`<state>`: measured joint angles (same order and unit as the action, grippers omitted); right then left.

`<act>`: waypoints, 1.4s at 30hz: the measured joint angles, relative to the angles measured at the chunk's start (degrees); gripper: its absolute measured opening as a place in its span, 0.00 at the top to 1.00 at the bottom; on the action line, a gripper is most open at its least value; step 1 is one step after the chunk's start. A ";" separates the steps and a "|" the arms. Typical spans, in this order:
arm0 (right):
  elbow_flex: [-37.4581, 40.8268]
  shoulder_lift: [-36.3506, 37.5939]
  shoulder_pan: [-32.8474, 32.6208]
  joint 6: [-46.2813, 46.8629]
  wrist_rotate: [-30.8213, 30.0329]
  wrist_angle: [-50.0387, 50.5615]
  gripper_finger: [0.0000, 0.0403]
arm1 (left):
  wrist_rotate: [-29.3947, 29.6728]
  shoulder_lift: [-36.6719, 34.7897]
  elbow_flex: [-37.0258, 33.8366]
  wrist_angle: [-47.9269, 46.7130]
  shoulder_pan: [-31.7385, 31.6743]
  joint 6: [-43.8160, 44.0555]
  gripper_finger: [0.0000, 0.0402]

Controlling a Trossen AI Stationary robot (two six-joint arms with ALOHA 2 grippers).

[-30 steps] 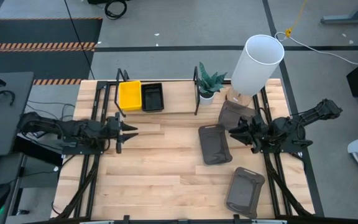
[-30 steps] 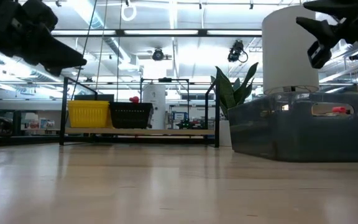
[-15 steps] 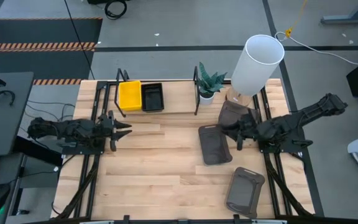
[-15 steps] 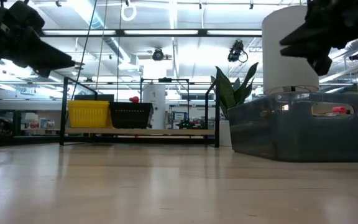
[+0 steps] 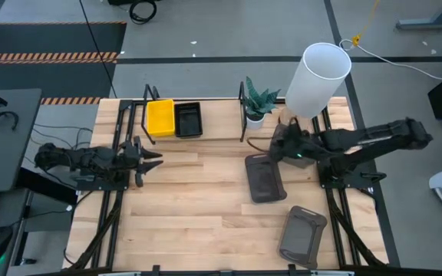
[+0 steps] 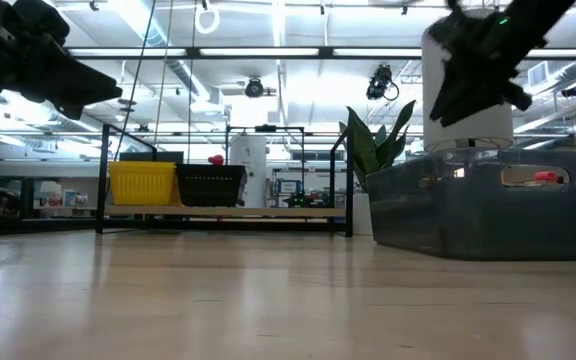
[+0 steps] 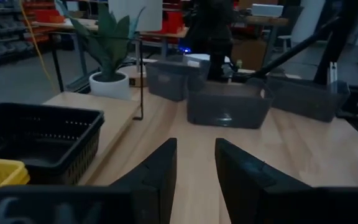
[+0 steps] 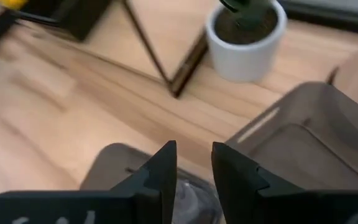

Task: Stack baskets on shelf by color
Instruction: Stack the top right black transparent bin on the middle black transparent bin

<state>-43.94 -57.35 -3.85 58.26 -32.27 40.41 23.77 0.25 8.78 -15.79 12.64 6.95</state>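
Now the right tool (image 5: 277,148), fingers slightly apart, hovers over the grey basket (image 5: 288,140) beside the plant pot (image 5: 255,119); left tool (image 5: 150,156) waits, fingers slightly apart, well away.

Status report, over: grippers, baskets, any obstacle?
Right gripper above grey basket, empty. Left gripper idle, empty. Yellow basket, black basket on shelf. Plant close.

Table (image 5: 198,207): shelf (image 5: 206,132), grey baskets (image 5: 265,178)

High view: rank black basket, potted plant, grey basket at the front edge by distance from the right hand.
From the right hand:
1. Potted plant, just behind it, by the shelf's end.
2. Black basket, on the shelf, toward the left.
3. Grey basket, at the front edge.
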 joint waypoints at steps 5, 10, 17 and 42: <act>-3.00 -7.13 9.20 -2.83 6.70 1.66 0.70 | 0.00 0.02 0.00 -0.52 0.74 2.62 0.71; -3.88 -11.47 17.08 -6.66 14.50 1.17 0.59 | 0.01 0.02 0.00 -0.40 0.72 5.91 0.71; -3.94 -16.05 25.29 -5.49 22.91 0.82 0.43 | -0.03 0.07 0.00 -0.38 0.72 5.89 0.71; -3.96 -29.23 33.81 -10.46 23.79 -5.45 0.82 | -0.03 0.07 0.00 -0.37 0.72 5.78 0.71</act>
<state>-47.90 -86.58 29.95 47.81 -8.48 34.97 23.75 0.32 8.78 -16.15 13.37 12.73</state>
